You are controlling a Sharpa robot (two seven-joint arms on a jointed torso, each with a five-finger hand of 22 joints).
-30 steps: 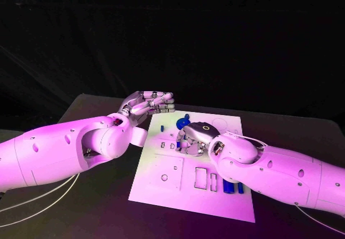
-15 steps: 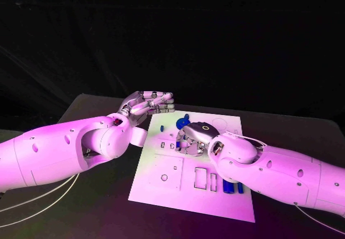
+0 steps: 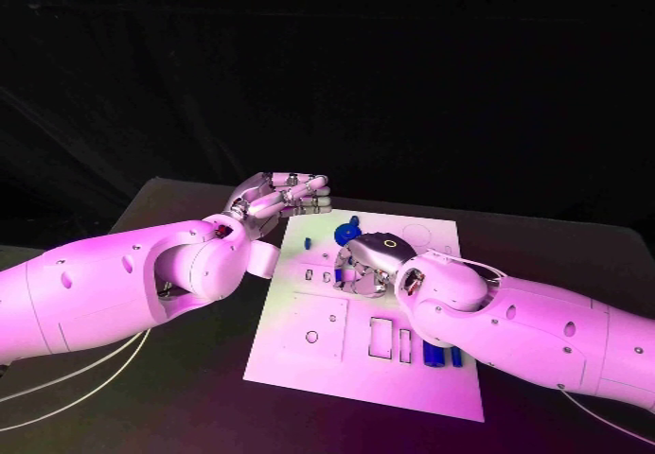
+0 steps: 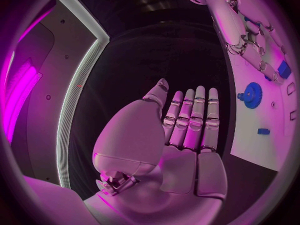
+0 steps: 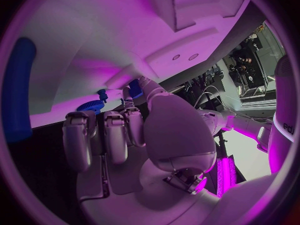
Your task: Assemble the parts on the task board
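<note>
On the black worktop [image 3: 178, 203] the white task board [image 3: 342, 369] lies between the two arms, with its far edge near both hands. A blue gear-shaped part [image 3: 348, 230] stands on the far portion of the board, just beyond the right hand [image 3: 371, 260] and close to the fingertips of the left hand [image 3: 283, 200]. The left wrist view shows the same gear [image 4: 252, 94] on the board beside a small blue block [image 4: 263, 131]. Two upright blue parts [image 3: 437, 355] sit in the near right area of the board, tucked against the right forearm.

The right hand hovers over the middle of the board, fingers bent down toward it; the right wrist view shows its fingers [image 5: 115, 135] curled side by side with the gear [image 5: 92, 105] just past their tips. Whether it grips a part I cannot tell. The left hand hovers off the board's far left corner; in its wrist view the fingers [image 4: 190, 120] lie straight and side by side, the palm bare, holding nothing.
</note>
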